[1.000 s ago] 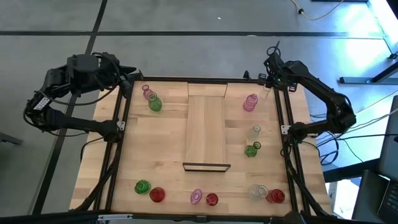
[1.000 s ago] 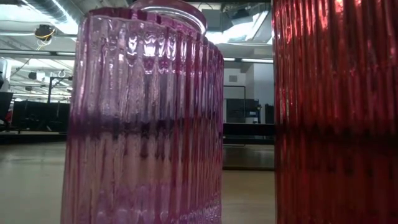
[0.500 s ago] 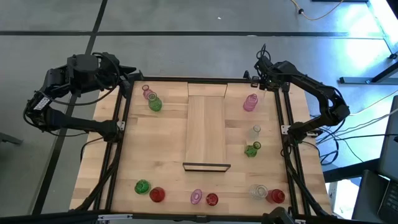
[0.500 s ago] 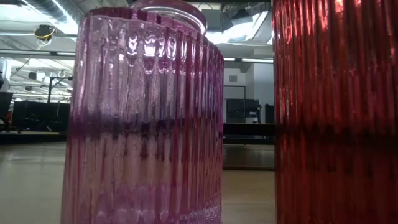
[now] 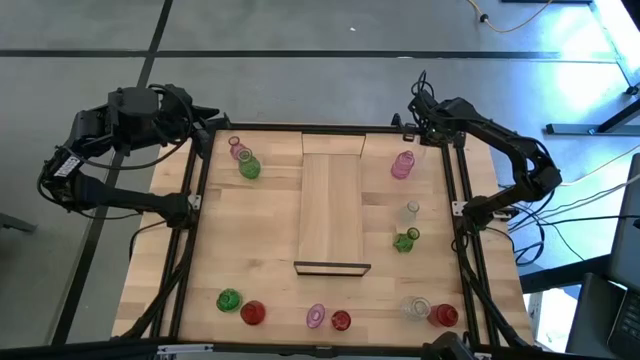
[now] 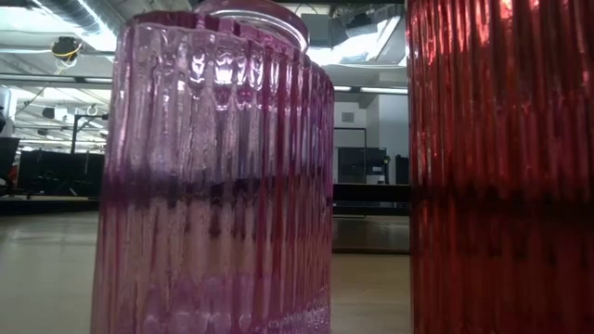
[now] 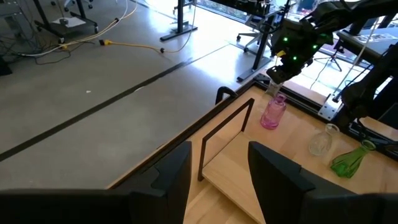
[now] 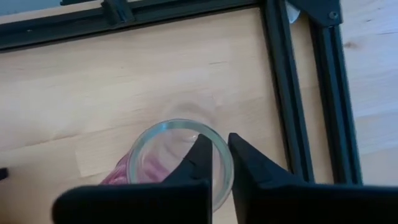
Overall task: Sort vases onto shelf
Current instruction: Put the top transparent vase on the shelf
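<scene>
R gripper (image 8: 220,163) pinches the glass rim of the clear vase (image 8: 163,158), one finger inside the mouth, one outside; vase stands on the counter (image 5: 255,240) directly under it. Shelf (image 5: 334,205) lies beside, well apart. L gripper (image 7: 217,177) parked, fingers apart, empty. Risk: thin rim grip on slick glass; vase may swing, slip or tip when lifted.
</scene>
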{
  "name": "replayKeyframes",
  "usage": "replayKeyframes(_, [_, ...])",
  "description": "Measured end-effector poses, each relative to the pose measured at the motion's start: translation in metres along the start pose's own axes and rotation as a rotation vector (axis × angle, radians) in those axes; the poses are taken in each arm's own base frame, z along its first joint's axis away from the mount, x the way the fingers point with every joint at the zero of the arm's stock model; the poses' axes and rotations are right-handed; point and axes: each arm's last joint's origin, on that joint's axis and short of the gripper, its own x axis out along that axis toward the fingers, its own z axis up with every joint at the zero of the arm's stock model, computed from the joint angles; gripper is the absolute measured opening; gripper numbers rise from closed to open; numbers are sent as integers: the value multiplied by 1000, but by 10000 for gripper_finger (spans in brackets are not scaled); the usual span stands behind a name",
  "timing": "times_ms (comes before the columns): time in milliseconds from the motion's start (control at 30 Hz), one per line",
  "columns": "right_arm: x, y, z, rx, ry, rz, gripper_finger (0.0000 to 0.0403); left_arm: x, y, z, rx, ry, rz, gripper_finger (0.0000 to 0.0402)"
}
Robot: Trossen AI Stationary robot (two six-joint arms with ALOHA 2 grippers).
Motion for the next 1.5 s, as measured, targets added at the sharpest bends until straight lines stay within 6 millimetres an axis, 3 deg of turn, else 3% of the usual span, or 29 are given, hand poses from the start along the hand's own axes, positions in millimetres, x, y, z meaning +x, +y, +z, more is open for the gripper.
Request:
replayKeyframes(500, [-19,-12,-5,-1,-30,57,2,0,0,0,7,0,1,151])
replayKeyframes(833, [-46,-32,-13,-10,-81,92,1,0,0,0,8,0,1,151])
replayKeyframes(1000, [-89,-43,-6,-26,-200,129,0,0,0,0,9,0,1,151])
replayKeyframes(1233, [-175,-55,10,-36,-397,335,0,1,0,0,9,2,2,151])
replayKeyframes(1367, [-212,-51,3,-124,-434,497,0,1,0,0,9,2,4,151])
replayKeyframes(1500, [-234,-36,-8,-257,-392,615,0,1,0,0,8,0,8,151])
